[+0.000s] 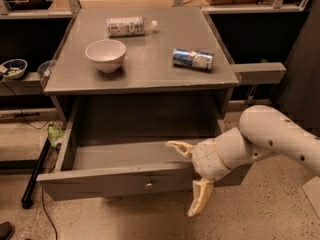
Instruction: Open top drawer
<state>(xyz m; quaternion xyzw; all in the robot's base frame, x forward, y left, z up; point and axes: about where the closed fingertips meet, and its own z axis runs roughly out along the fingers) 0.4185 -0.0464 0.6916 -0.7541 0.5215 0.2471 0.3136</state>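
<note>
1. Presently top drawer (pixel 100 181) stands pulled out below the worktop (pixel 150 79) front edge.
2. End effector (pixel 192 176) spread, fingers above and below drawer front's right part.
3. Can (pixel 193 59) and bottle (pixel 127 26) labels unreadable; bowl (pixel 106 55) near left edge.

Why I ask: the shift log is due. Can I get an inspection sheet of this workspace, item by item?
Surface: grey table top, carrying three loose items.
Job's things: top drawer stands well out from the table; small round knob at the centre of its front.
Clutter: white bowl upright; plastic bottle on its side at the back; can on its side at the right.
Grippers: claw open at the drawer's right front, one finger above the front panel's top edge, the other hanging below it.
Cables: thin dark cable on the floor at left.
Surroundings: speckled floor; small dish on a low shelf at left.
</note>
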